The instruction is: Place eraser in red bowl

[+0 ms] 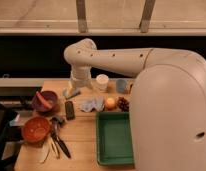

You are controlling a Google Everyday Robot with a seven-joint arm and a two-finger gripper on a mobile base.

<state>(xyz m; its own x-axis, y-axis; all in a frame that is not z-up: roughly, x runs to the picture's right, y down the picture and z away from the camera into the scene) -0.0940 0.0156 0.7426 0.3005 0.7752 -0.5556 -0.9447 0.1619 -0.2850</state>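
Observation:
The eraser point(69, 110), a small dark block, lies flat on the wooden table just right of the purple bowl. Toward the front left corner sits the red bowl point(36, 129), orange-red with a plain inside. My gripper point(71, 93) hangs from the white arm above the table's back left part, a short way behind the eraser and apart from it. It is open and holds nothing.
A purple-maroon bowl point(44, 100) with a reddish piece sits behind the red bowl. A black-handled tool point(59, 140) lies beside the red bowl. A green tray point(115, 138) fills the front right. A blue cloth point(91, 104), an orange fruit point(110, 103), grapes point(124, 104), a white cup point(102, 81) and a blue cup point(121, 85) stand mid-table.

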